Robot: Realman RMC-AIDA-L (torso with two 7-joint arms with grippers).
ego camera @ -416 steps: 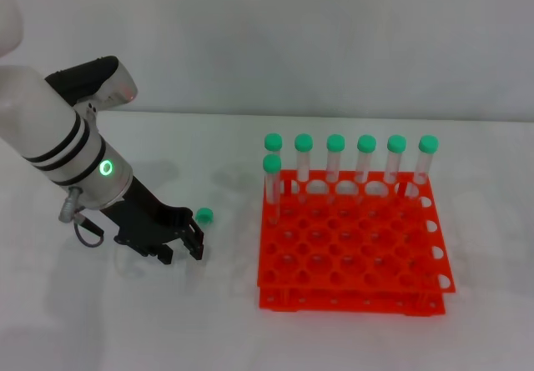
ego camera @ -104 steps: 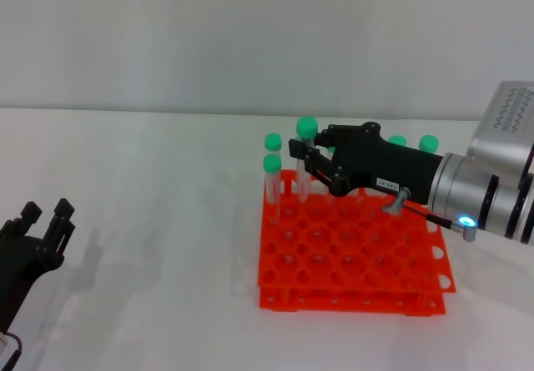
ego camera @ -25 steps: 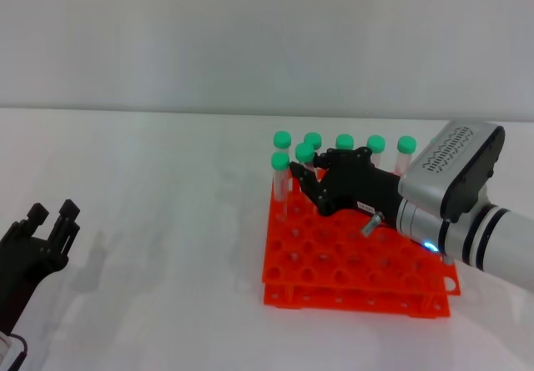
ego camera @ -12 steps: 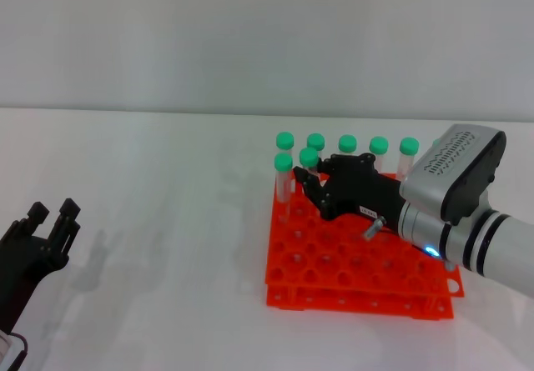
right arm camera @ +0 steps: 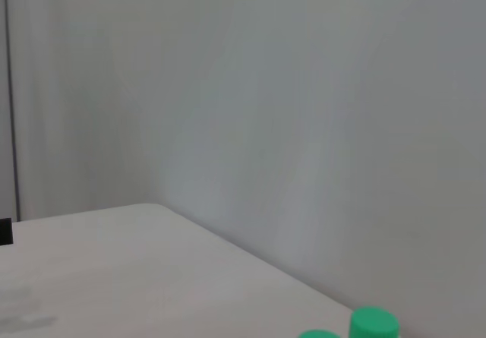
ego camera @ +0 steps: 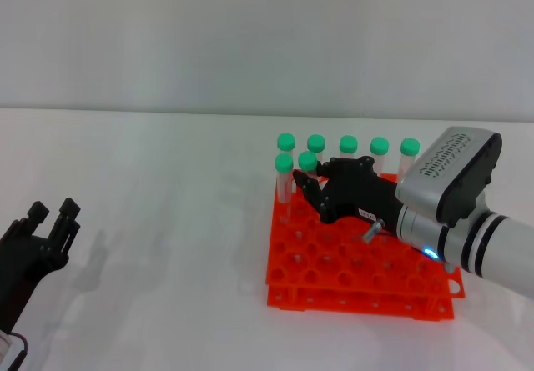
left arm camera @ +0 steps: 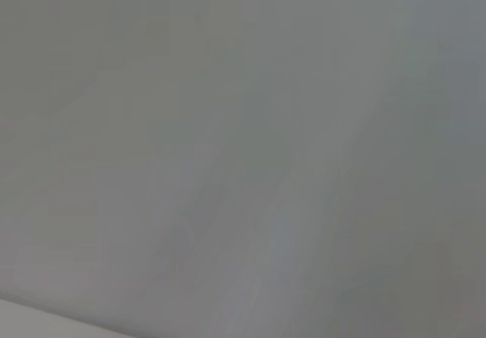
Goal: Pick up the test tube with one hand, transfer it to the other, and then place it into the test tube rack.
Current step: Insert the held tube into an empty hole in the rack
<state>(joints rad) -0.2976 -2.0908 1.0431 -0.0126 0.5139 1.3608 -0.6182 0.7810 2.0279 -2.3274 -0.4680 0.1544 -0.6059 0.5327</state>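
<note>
White bench (ego camera: 167, 221), grey wall behind. Right pincer (ego camera: 312, 189) w/ label is over the rack's (ego camera: 359, 279) back-left part, fingers clamped on the tube (ego camera: 308, 169), which stands upright in 2nd row. Left pincer (ego camera: 46, 225) parked at bench's near-left edge, fingers spread apart, holding nothing.

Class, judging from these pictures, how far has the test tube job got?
Pickup and handover look done: the left gripper sits away at the table's near left edge. In hand: the right gripper holds the test tube upright over the test tube rack. Left: release and withdraw.
</note>
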